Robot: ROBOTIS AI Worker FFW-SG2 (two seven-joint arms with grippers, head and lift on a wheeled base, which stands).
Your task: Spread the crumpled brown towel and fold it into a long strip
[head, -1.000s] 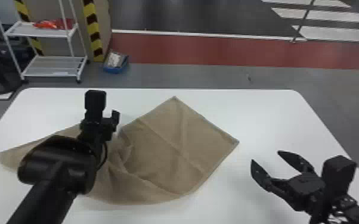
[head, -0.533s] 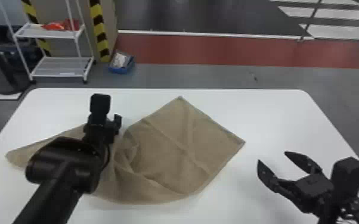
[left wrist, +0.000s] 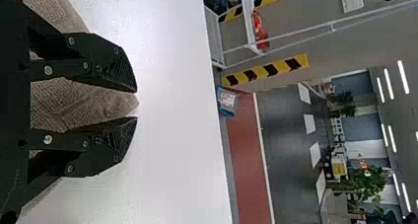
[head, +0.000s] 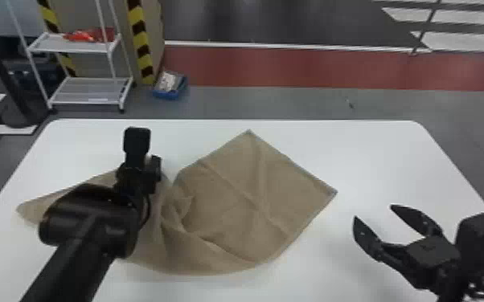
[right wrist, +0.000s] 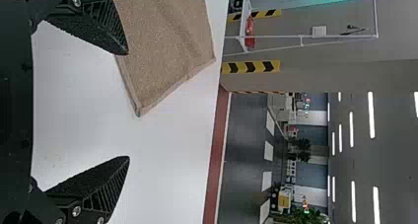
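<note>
Towel (head: 229,200), brown, rumpled, on white counter (head: 374,156); your left gripper (head: 138,176) at towel, jaws parted; your right gripper (head: 374,212) near, jaws spread wide.

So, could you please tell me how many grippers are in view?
2. The left gripper is over the left part of the brown towel; the right gripper is to the right of it, above the white table.
</note>
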